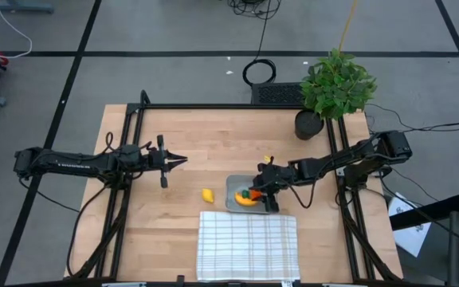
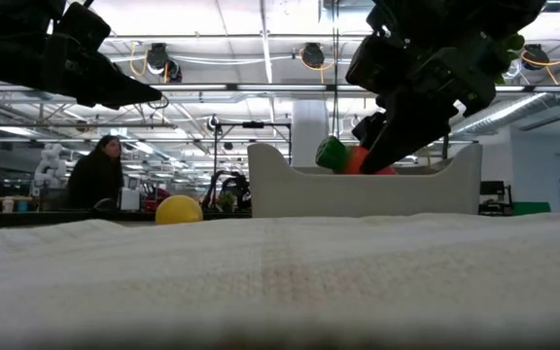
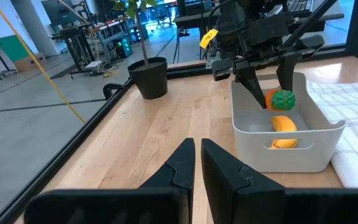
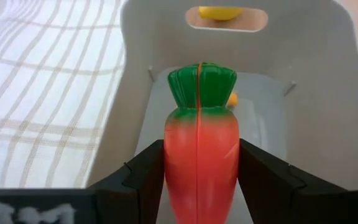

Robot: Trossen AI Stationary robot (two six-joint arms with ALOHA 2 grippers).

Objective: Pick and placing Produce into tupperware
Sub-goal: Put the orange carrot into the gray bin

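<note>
Over the tub [image 1: 233,185], near the middle of the wooden bench [image 1: 182,227], the right pincer [image 4: 199,163] holds the carrot [image 4: 200,149] between its two dark fingers, spread about as wide as the carrot's body and pressing on both its sides. The carrot's long axis runs straight out from the pincer, green top leading and pointing across the tub toward the far wall. It hangs inside the tub's rim and, as far as I can judge, a little above the floor, so the coming move looks like a simple opening of the fingers to let it drop. A banana [image 3: 281,124] already lies in the tub, beside and just below the carrot, so the drop may land partly on it. The lemon [image 1: 207,194] sits on the bare bench just outside the tub, on the side toward the left arm, and a white checked cloth [image 1: 248,243] lies right beside the tub. The left pincer [image 3: 197,158] hovers above the bench well apart from the tub, its fingers nearly closed with only a thin gap and nothing between them. It is the nearer one to the lemon, which lies between it and the tub. A potted plant [image 1: 335,88] stands at the far corner.
</note>
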